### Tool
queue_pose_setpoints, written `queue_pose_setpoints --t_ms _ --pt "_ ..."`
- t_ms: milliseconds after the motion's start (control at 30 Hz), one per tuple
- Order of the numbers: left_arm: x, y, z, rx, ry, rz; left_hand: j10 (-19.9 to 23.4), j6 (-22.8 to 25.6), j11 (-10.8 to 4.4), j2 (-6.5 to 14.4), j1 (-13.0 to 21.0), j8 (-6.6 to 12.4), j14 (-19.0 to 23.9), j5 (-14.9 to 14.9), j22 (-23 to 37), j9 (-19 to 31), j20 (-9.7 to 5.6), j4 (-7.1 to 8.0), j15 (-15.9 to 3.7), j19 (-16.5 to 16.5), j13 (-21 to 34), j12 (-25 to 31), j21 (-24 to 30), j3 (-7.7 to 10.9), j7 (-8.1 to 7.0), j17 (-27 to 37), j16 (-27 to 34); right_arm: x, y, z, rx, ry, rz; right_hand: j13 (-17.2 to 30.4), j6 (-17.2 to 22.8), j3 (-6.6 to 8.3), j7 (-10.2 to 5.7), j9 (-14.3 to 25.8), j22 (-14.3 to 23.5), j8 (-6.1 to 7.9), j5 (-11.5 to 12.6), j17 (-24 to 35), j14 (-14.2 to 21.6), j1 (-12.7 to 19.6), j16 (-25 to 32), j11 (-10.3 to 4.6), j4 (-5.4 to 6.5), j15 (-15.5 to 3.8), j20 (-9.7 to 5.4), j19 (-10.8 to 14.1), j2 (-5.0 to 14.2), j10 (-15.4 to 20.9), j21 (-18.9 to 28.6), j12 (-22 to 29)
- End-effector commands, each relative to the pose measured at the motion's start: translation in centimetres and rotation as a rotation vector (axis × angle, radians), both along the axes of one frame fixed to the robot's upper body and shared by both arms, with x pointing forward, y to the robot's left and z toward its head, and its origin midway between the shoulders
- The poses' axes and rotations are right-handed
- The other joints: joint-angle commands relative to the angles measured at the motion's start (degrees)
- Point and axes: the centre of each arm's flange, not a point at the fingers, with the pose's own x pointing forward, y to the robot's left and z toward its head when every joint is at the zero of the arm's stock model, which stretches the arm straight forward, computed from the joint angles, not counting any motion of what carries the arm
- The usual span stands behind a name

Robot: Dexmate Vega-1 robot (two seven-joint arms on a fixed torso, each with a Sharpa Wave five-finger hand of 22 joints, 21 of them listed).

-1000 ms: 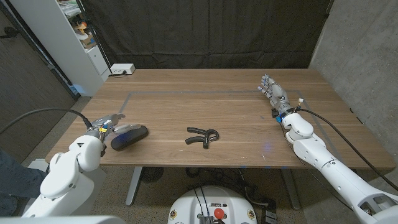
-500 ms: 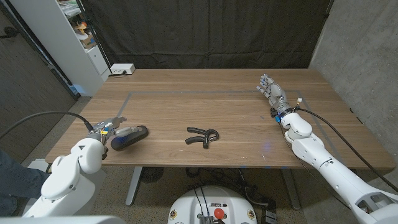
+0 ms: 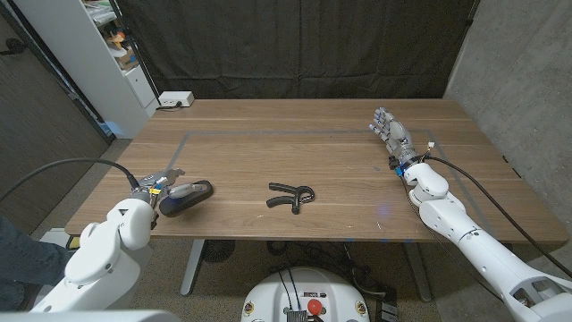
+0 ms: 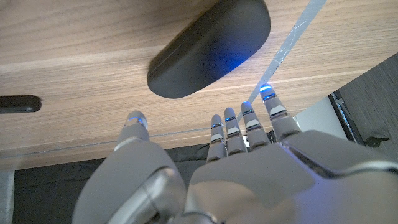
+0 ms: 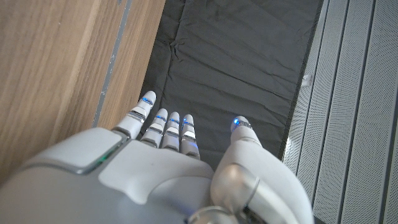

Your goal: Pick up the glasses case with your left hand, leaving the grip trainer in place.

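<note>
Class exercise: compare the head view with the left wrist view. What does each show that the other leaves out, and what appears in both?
Head view alone: the right robot hand with fingers apart, a white box at the table's far edge, and the whole grip trainer. Left wrist view alone: the gap between the left robot hand and the glasses case. Both: the case, the left robot hand, the wooden table.
</note>
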Motion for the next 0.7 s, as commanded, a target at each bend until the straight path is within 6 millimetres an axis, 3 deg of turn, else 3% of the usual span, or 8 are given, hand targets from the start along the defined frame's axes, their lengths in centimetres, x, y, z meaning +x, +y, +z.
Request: queue_pose_setpoints --t_ms 33,700 --pt "0.0 -0.4 -0.1 0.056 0.014 0.032 0.09 0.41 -0.05 -0.15 0.81 -0.02 0.09 0.3 0.01 0.2 0.25 0.04 0.2 0.19 0.22 0.05 -0.19 -0.15 -0.23 0.14 -0.28 0.2 0.1 -0.2 0.007 0.002 0.006 0.18 0.33 -0.25 -0.22 0.2 0.28 0.26 0.04 0.2 0.49 -0.01 -0.07 0.06 0.06 -0.2 -0.12 0.42 0.52 0.56 0.02 0.31" --pt "0.3 -0.5 -1.8 0.011 0.039 0.031 0.17 0.49 -0.06 -0.22 1.14 -0.04 0.12 0.43 -0.04 0.21 0.26 -0.06 0.27 0.02 0.25 -0.01 -0.55 -0.4 -0.36 0.15 -0.36 0.6 0.0 0.2 -0.015 0.001 0.008 0.18 0.28 -0.3 -0.26 0.2 0.28 0.25 0.04 0.22 0.48 -0.01 -0.12 -0.01 0.03 -0.26 -0.12 0.4 0.55 0.55 0.0 0.3"
